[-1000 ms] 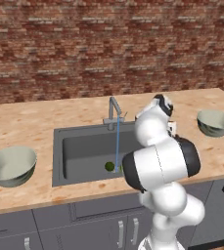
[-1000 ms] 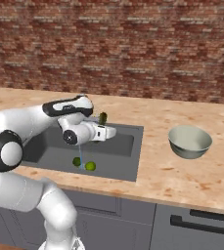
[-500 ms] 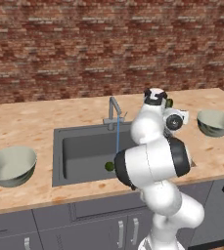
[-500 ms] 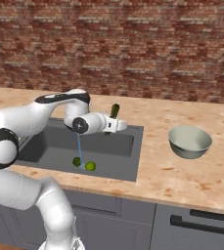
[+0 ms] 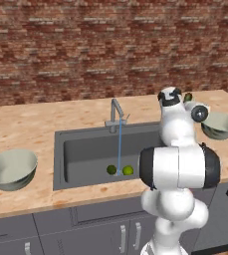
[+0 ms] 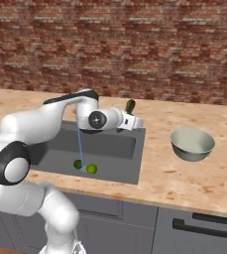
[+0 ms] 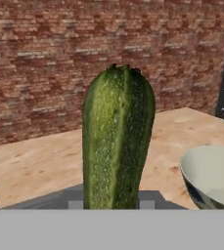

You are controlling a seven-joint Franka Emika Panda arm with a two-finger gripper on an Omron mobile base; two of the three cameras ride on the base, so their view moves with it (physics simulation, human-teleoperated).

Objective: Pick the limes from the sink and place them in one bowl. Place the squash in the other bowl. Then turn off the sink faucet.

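While clamped in the gripper (image 6: 130,118), squash (image 7: 117,141) stands on end, long axis vertical, tip up | jaws pinching its middle | forearm level over sink (image 6: 116,143) right rim, near bowl (image 6: 193,144) | skin dark green, bumpy; bowl smooth, pale | limes (image 5: 119,170) on basin floor | brick wall (image 5: 85,45) behind.

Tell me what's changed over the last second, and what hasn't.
The gripper, shut on the squash, has swung away from above the sink toward the bowl on the right; it now holds the squash upright over the sink's right rim. Nothing was let go. Both limes remain in the sink, water still runs from the faucet, and both bowls stay empty.
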